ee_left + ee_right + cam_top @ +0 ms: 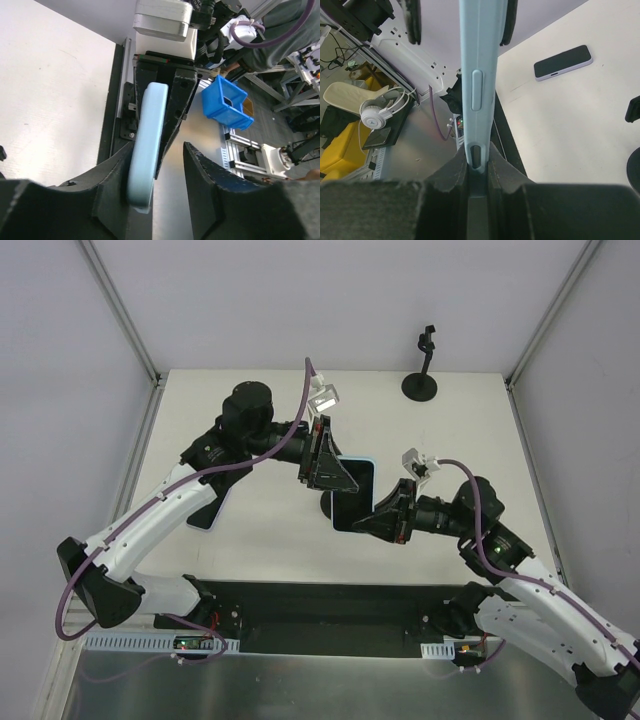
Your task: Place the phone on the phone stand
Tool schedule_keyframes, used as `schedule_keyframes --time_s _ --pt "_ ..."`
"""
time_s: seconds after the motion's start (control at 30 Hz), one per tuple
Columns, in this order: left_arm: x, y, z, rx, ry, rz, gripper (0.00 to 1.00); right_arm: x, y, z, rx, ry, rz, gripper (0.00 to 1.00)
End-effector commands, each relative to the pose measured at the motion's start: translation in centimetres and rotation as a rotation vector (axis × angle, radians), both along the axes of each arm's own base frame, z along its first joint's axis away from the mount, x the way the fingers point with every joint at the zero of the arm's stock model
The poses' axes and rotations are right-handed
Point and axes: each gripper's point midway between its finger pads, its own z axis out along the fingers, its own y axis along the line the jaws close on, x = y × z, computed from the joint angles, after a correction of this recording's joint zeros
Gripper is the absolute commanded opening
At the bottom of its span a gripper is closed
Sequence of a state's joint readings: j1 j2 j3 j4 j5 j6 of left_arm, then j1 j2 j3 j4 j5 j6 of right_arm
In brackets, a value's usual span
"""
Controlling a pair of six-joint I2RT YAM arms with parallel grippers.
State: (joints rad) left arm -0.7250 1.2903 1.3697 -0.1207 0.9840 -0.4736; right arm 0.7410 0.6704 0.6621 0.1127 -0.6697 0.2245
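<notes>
The phone [362, 485], in a light blue case, is held upright on edge above the middle of the table. My right gripper [392, 517] is shut on its lower end; in the right wrist view the phone [479, 60] rises edge-on from between the closed fingers of that gripper [479, 150]. My left gripper [326, 455] is open around the phone's other end. In the left wrist view the phone [147, 140] rests against the left finger [107, 185], with a gap to the right finger. The black phone stand [420, 380] is at the back right, apart from both grippers.
A second dark phone [205, 512] lies flat on the table at the left, partly under my left arm; it also shows in the right wrist view [563, 62]. A blue bin [225, 102] sits off the table. White walls enclose the table.
</notes>
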Motion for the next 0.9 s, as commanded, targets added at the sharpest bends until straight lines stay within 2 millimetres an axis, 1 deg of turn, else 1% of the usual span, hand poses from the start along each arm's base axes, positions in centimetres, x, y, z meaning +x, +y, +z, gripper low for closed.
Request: schedule_keyframes --time_s 0.0,0.07,0.1,0.13,0.2,0.3,0.37,0.4,0.43,0.5,0.57,0.63,0.67,0.7,0.73,0.77,0.8,0.83,0.87 --pt "0.0 0.0 2.2 -0.041 -0.035 0.008 0.43 0.0 0.2 3.4 0.1 -0.08 0.005 0.0" --pt "0.2 0.0 2.3 -0.043 -0.037 0.02 0.41 0.0 0.2 3.6 0.119 -0.075 0.006 0.01" --pt "0.3 -0.1 2.3 -0.04 -0.029 0.028 0.34 0.0 0.3 3.7 0.123 -0.073 0.01 0.01" --pt "0.5 -0.1 2.3 -0.038 -0.025 0.041 0.31 0.0 0.3 3.5 0.126 -0.07 0.009 0.0" --pt "0.6 -0.3 2.3 -0.037 -0.015 0.039 0.28 0.1 0.4 3.5 0.129 -0.066 0.007 0.0" --pt "0.7 -0.3 2.2 -0.034 -0.011 0.045 0.27 0.0 0.5 3.3 0.13 -0.057 0.016 0.01" --pt "0.9 -0.4 2.3 -0.034 -0.008 0.056 0.28 0.0 0.5 3.3 0.13 -0.057 0.019 0.0" --pt "0.8 -0.3 2.5 -0.037 -0.008 0.055 0.32 0.0 0.5 3.2 0.128 -0.058 0.019 0.0" --pt "0.8 -0.4 2.5 -0.039 -0.009 0.053 0.39 0.0 0.5 3.2 0.128 -0.056 0.019 0.0" --pt "0.8 -0.4 2.6 -0.042 -0.011 0.055 0.39 0.0 0.5 3.2 0.128 -0.058 0.019 0.01" --pt "0.7 -0.3 2.8 -0.049 -0.02 0.058 0.28 0.0 0.5 3.3 0.13 -0.06 0.019 0.0" --pt "0.8 -0.3 2.9 -0.053 -0.025 0.064 0.21 0.0 0.6 3.1 0.127 -0.052 0.019 0.01" --pt "0.7 -0.2 3.1 -0.059 -0.034 0.066 0.13 0.0 0.6 3.2 0.129 -0.056 0.02 0.0" --pt "0.8 -0.2 3.0 -0.058 -0.036 0.071 0.1 0.0 0.6 3.2 0.127 -0.051 0.02 0.0" --pt "0.7 0.0 3.3 -0.065 -0.047 0.074 0.02 0.0 0.7 3.2 0.127 -0.05 0.022 0.0" --pt "0.7 0.0 3.3 -0.068 -0.062 0.082 0.0 0.1 0.8 3.1 0.123 -0.047 0.022 0.01" --pt "1.2 0.1 3.1 -0.066 -0.073 0.116 0.0 0.4 0.8 3.3 0.122 -0.047 0.006 0.03" --pt "1.1 0.5 3.5 -0.074 -0.092 0.135 0.0 0.7 0.7 2.6 0.092 -0.035 -0.011 0.16" --pt "1.3 0.7 3.4 -0.074 -0.115 0.158 0.0 1.0 0.6 2.2 0.074 -0.03 -0.033 0.31"
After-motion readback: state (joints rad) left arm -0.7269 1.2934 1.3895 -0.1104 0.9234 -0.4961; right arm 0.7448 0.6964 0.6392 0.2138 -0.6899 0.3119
